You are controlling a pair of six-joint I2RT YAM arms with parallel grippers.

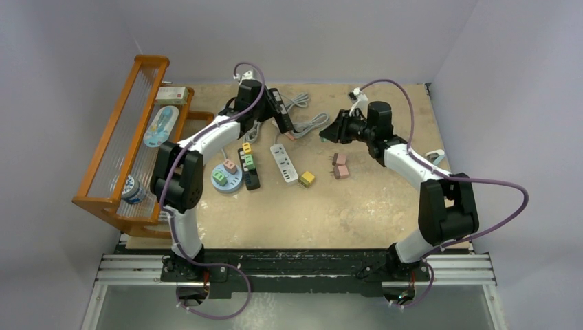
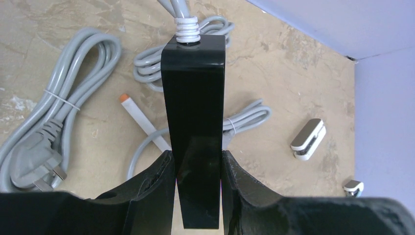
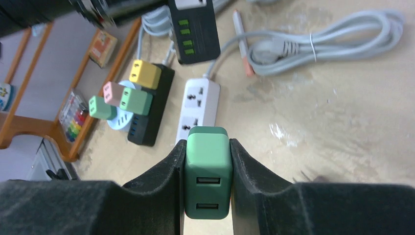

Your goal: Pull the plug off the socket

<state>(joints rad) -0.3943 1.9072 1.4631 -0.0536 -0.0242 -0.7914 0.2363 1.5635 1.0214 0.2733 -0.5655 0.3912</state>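
Observation:
My left gripper [image 1: 269,102] is shut on a black power strip [image 1: 281,111] and holds it off the table at the back. In the left wrist view the strip [image 2: 195,112] stands between my fingers, which press its two sides, with its white cable collar at the far end. My right gripper [image 1: 331,129] is shut on a dark green USB plug [image 3: 207,169], clear of the strip. The right wrist view shows the plug's two USB ports facing the camera and the black strip [image 3: 193,29] at the top with green sockets.
A white power strip [image 1: 284,162], another black strip [image 1: 248,168] with coloured plugs and a round blue socket [image 1: 225,177] lie at centre-left. A yellow plug [image 1: 306,179] and two pink plugs [image 1: 339,166] lie loose. Coiled grey cables [image 1: 311,124] lie behind. A wooden rack [image 1: 127,141] stands left.

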